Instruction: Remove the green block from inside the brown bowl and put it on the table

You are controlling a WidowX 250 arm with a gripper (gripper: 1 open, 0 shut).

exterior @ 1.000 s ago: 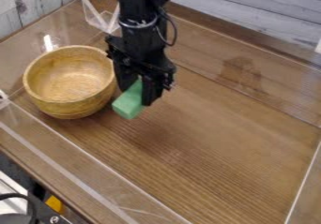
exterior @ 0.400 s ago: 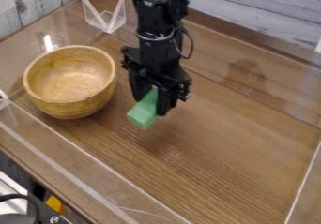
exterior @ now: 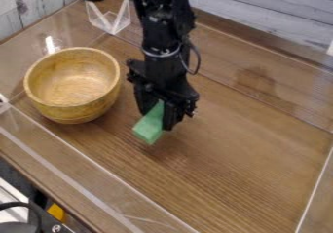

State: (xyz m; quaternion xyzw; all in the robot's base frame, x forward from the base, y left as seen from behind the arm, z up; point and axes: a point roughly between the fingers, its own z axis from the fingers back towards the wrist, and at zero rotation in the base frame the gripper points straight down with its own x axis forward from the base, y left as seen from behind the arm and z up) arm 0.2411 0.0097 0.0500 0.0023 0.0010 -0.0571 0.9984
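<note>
Shifted since the earlier frame: green block (exterior: 152, 124) and black hand (exterior: 162, 104) together, farther from the brown bowl (exterior: 72, 84) and somewhat toward the near side of the tabletop (exterior: 229, 162). The bowl is keeping its place.

State of hand: holding the green block, its fingers closing around the block's upper part. The arm is reaching in from the far side, the hand pointing downward.

Position of block: outside the bowl, beside its rim with tabletop showing between the two. The block is tilting, its lower end projecting below the fingers toward the near left. Whether that lower end is touching the wood, I cannot tell from where I am standing.

Bowl: sitting upright on the left part of the tabletop, its opening facing up.
</note>
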